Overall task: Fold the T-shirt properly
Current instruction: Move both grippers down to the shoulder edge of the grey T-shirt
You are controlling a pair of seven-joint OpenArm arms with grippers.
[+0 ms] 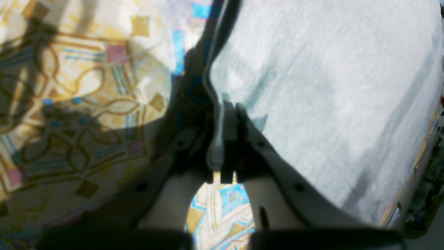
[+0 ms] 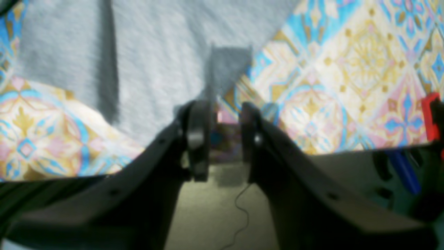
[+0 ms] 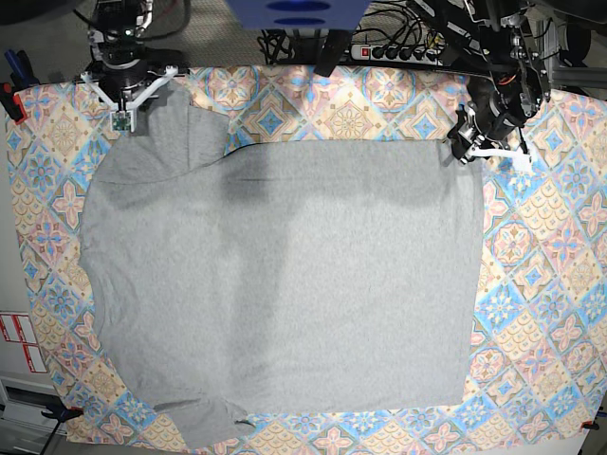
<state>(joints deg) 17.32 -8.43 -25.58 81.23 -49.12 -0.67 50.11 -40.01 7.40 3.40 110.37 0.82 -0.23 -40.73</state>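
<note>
The grey T-shirt [image 3: 285, 284] lies spread flat over the patterned tablecloth, no lettering showing. My left gripper [image 3: 469, 144] is at the shirt's far right corner. In the left wrist view it [image 1: 229, 111] is shut on the shirt's hem edge, with the cloth [image 1: 329, 86] stretching away to the right. My right gripper [image 3: 123, 116] is at the far left, beside the sleeve. In the right wrist view it [image 2: 223, 111] is open with tablecloth showing in the gap, and a corner of the shirt [image 2: 156, 52] lies just beyond the fingertips.
The tablecloth [image 3: 541, 284] covers the whole table. A red clamp [image 2: 430, 114] grips the table edge near my right gripper. A power strip [image 3: 398, 49] and cables lie behind the table's far edge. Floor with a thin cable [image 2: 242, 208] shows below the edge.
</note>
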